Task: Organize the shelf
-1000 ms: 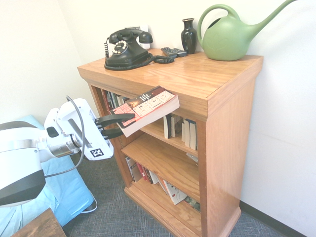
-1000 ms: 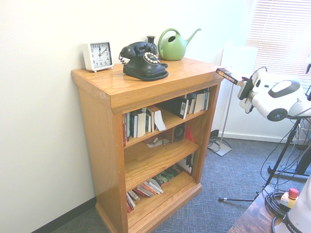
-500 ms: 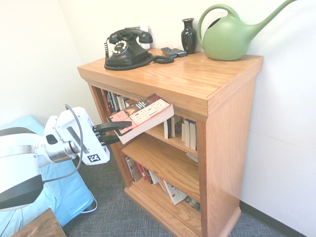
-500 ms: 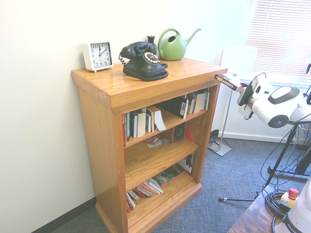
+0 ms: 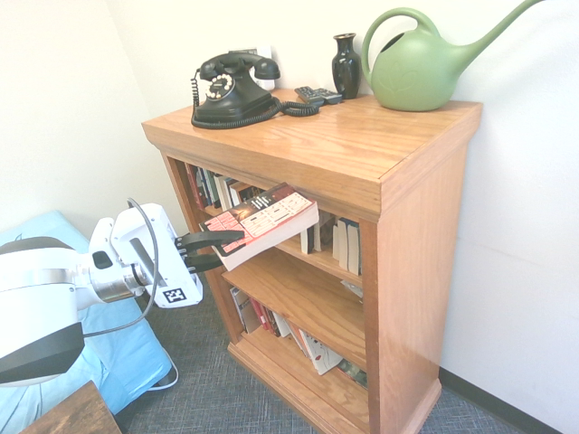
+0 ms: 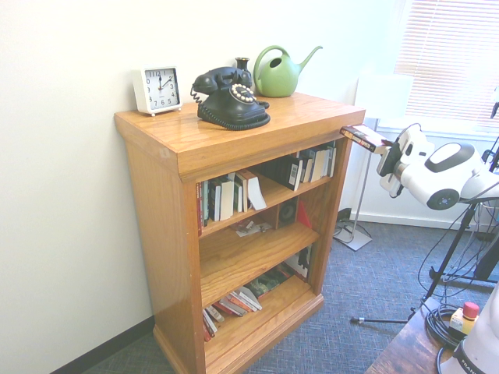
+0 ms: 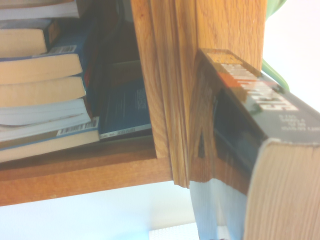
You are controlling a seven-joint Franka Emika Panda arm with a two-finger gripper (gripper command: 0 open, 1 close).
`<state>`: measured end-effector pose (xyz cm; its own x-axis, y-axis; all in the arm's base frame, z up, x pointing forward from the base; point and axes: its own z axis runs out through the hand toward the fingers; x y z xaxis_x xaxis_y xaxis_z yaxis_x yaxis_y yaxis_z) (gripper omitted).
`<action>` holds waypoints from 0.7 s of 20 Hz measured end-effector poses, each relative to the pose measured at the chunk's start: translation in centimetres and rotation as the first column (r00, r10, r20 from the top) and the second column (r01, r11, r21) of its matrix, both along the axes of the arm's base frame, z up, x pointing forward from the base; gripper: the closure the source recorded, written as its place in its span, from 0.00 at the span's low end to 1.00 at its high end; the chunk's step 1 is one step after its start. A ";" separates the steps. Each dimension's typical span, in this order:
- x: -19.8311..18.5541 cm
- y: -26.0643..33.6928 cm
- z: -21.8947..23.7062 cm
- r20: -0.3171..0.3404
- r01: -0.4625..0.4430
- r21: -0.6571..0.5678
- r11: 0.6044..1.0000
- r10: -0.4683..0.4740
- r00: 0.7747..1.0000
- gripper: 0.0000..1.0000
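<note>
Oak-coloured shelf (image 5: pixel 425 226) stands against the wall, with a black telephone (image 5: pixel 233 89), a dark vase (image 5: pixel 346 65) and a green watering can (image 5: pixel 425 61) on its flat top, and a white clock (image 6: pixel 157 89) visible from the opposite side. Gripper (image 5: pixel 201 250) points level at the front of the unit, jaws clamped on one end of a thick paperback (image 5: pixel 267 220), which lies roughly flat with its far end tilted up, just below the overhanging top and in front of the upper tier. Rows of books (image 5: pixel 210 188) already stand upright at one end of that tier, with more further along; a gap sits between the groups. Assessment: the step in hand appears to be placing the paperback into the upper tier. To do it well, the raised end should clear the underside of the top edge before any advance, and entry should aim at the gap. Risk noted: the one-end grip lets the book sag or pivot on contact.
</note>
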<state>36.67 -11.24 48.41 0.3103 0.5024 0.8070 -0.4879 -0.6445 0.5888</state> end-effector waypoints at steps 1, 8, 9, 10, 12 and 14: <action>0.0 0.1 -0.1 0.001 -0.002 0.012 1.000 0.002 1.000 1.00; -0.7 5.8 -6.8 -0.001 -0.143 0.321 0.936 0.152 0.988 1.00; -0.5 6.9 -7.6 0.006 -0.163 0.365 0.916 0.173 0.985 1.00; -0.3 7.9 -8.2 0.017 -0.185 0.409 0.894 0.195 0.981 1.00; 0.0 9.7 -9.5 0.041 -0.219 0.483 0.848 0.228 0.973 1.00; 0.5 11.6 -10.1 0.059 -0.248 0.541 0.804 0.257 0.965 1.00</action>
<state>37.19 0.37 38.33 0.2489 0.0509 0.9672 -0.2571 -0.9593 0.1166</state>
